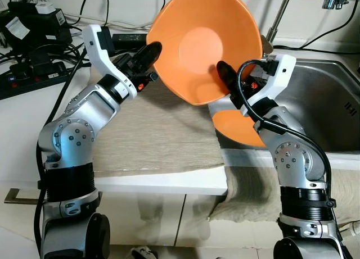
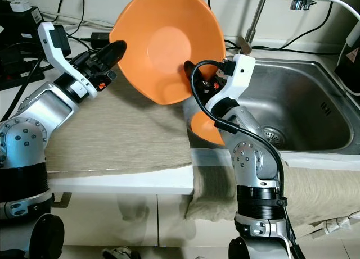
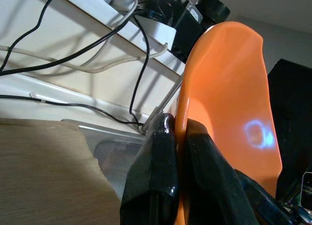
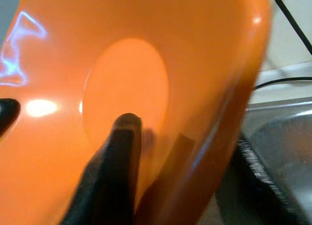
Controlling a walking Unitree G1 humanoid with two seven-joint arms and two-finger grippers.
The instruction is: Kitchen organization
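While both arms reach up over the counter, a steel sink (image 1: 323, 101) fills the scene from 2 to 4 o'clock, and a beige cloth (image 1: 157, 138) covers the counter at centre left. Above them a large orange bowl (image 1: 205, 42) is held tilted on edge at 12 o'clock, its hollow facing the camera. A second orange bowl (image 1: 236, 127) sits lower — at the sink's near-left corner, partly behind the right arm. The left gripper (image 1: 151, 52) is closed on the big bowl's rim at its 9 o'clock edge, one finger on each side of the wall. The right gripper (image 1: 225, 79) is open around the rim at 5 o'clock — one finger (image 4: 119, 156) lies inside the bowl.
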